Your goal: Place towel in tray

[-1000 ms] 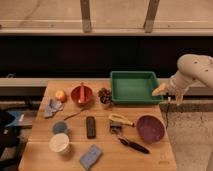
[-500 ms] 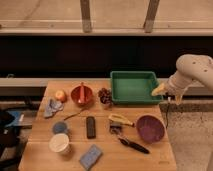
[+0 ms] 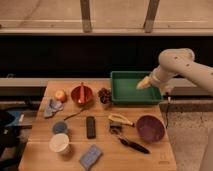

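The towel [image 3: 52, 106] is a crumpled blue-grey cloth lying at the left edge of the wooden table [image 3: 105, 150], just below an apple. The green tray [image 3: 131, 87] sits at the table's back right and looks empty. My gripper [image 3: 144, 83] hangs at the end of the white arm [image 3: 177, 62], over the right part of the tray and far from the towel.
Between towel and tray stand a red bowl [image 3: 82, 94] and dark grapes [image 3: 104, 95]. Nearer the front are a black remote [image 3: 90, 126], a banana [image 3: 120, 119], a purple bowl [image 3: 150, 128], a black tool [image 3: 131, 144], a white cup [image 3: 59, 143] and a blue sponge [image 3: 90, 156].
My gripper has moved a little left, from the tray's right rim to over its right part. The objects on the table have not moved.
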Robot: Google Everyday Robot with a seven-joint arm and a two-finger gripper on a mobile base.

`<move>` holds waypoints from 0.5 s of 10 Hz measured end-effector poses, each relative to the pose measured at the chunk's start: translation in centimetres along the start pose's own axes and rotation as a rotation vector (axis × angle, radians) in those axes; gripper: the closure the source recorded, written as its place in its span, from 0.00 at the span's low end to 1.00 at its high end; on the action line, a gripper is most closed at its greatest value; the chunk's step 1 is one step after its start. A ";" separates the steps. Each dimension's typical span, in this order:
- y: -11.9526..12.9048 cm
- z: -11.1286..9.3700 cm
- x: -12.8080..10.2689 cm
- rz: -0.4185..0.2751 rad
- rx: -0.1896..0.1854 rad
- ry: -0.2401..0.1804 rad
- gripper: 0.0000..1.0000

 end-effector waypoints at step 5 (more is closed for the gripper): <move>13.7 -1.9 0.2 -0.291 -0.094 -0.055 0.20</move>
